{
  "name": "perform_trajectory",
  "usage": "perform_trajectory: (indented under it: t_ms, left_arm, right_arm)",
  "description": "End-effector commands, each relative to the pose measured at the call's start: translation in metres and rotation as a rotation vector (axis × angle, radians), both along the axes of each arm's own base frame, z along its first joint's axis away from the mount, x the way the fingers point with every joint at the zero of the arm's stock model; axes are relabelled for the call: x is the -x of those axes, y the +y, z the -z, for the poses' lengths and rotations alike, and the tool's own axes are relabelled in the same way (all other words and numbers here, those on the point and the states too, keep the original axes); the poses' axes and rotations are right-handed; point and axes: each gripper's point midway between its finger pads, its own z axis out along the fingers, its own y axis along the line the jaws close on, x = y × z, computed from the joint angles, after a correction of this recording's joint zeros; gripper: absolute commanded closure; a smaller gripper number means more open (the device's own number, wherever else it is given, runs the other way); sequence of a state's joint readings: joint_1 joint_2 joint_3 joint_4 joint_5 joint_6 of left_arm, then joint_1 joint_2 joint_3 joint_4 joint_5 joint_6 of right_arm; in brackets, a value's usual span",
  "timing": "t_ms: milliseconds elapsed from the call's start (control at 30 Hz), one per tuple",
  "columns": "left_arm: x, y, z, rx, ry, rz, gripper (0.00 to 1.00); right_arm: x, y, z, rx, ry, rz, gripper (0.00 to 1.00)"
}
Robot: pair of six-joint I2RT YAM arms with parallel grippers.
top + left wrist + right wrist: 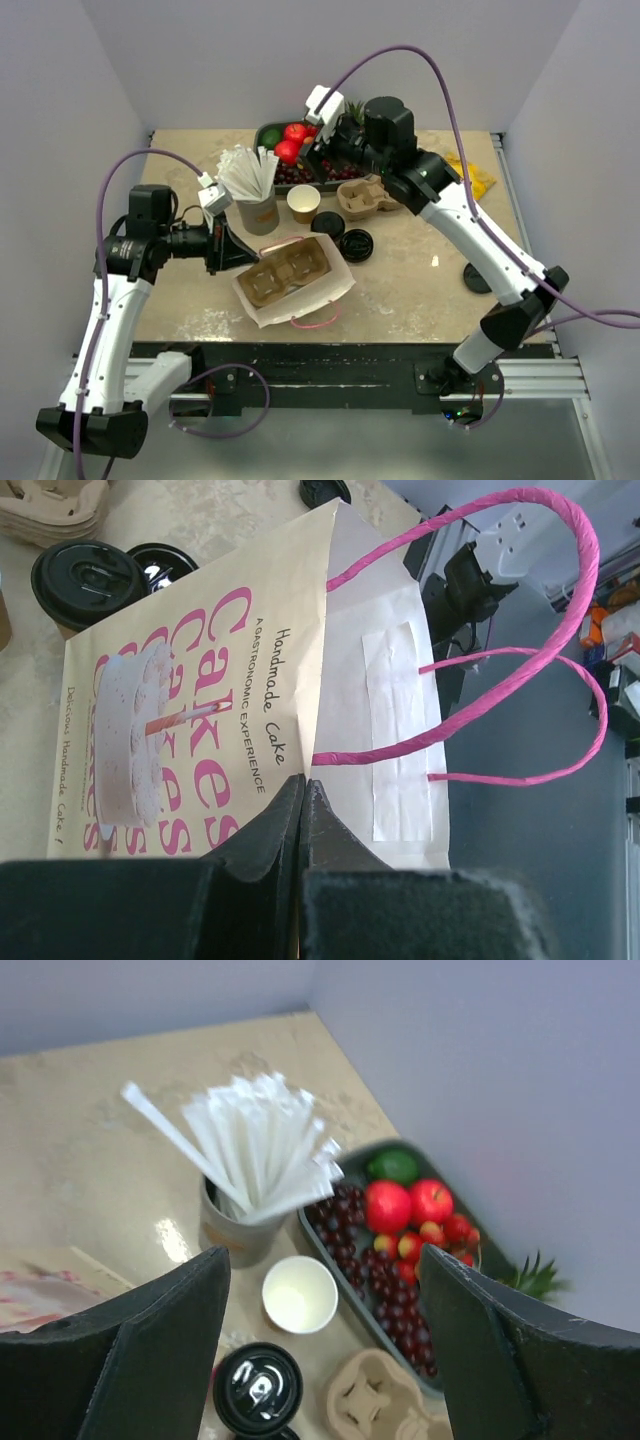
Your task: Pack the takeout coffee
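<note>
The takeout coffee (327, 224), a cup under a round black lid, stands mid-table to the right of the bag; it also shows in the left wrist view (88, 580) and the right wrist view (258, 1388). My left gripper (225, 247) is shut on the left edge of a cream paper bag (335, 285) with pink "Cakes" print (200, 740) and pink handles. A brown cup carrier (285, 272) shows within the bag's outline from above. My right gripper (322, 150) hangs open and empty (322, 1260) above the back of the table, away from the coffee.
A lidless paper cup (303, 203) and a holder of white straws (255, 190) stand behind the bag. A dark fruit tray (300, 160) is at the back. Stacked carriers (365, 195), a loose black lid (357, 244) and another lid (478, 278) lie to the right.
</note>
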State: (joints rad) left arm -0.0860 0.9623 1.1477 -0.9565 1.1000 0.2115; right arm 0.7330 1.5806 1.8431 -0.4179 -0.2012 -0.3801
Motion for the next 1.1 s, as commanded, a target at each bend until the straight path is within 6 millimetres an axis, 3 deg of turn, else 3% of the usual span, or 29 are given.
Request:
perform_trajectory:
  t_ms: [0,33,100,200,233,267,333,400,667,800,967,1067]
  left_arm:
    - [0.01,-0.001,0.006,-0.044,-0.061,0.037,1.0]
    - [0.01,-0.001,0.006,-0.045,-0.067,0.039,1.0]
    - [0.012,-0.002,0.006,-0.049,-0.068,0.036,1.0]
    - [0.011,-0.001,-0.001,-0.054,-0.07,0.012,1.0]
    - [0.01,0.0,-0.002,-0.057,-0.056,0.009,1.0]
    - [0.009,0.001,-0.004,-0.066,-0.053,0.002,1.0]
    - [0.005,0.002,-0.014,-0.08,-0.057,-0.002,1.0]
    - [-0.004,0.006,-0.023,-0.113,-0.073,-0.033,1.0]
    - [-0.028,0.025,-0.023,-0.215,-0.029,-0.071,1.0]
    - [-0.046,0.039,-0.005,-0.291,0.017,-0.138,1.0]
    - [-0.064,0.072,0.013,-0.399,0.023,-0.189,1.0]
    - [-0.064,0.081,0.021,-0.45,-0.005,-0.182,1.0]
  right_arm:
    - [-0.038,-0.028,0.027,-0.031,0.119,0.094,0.23]
    - [-0.042,-0.029,0.046,-0.009,0.158,0.074,0.24]
    - [-0.06,-0.048,0.068,0.021,0.191,0.09,0.25]
    - [-0.07,-0.057,0.107,0.094,0.264,0.022,0.25]
    - [-0.068,-0.052,0.107,0.106,0.263,-0.032,0.24]
    - [-0.073,-0.049,0.125,0.168,0.256,-0.074,0.24]
    - [-0.069,-0.046,0.136,0.212,0.278,-0.131,0.21]
    - [-0.065,-0.044,0.166,0.288,0.321,-0.206,0.19]
    - [-0.059,-0.033,0.201,0.323,0.38,-0.317,0.18]
    - [-0.055,-0.035,0.219,0.356,0.4,-0.339,0.18]
    - [-0.045,-0.036,0.225,0.375,0.411,-0.391,0.19]
    - [-0.036,-0.04,0.237,0.402,0.456,-0.424,0.18]
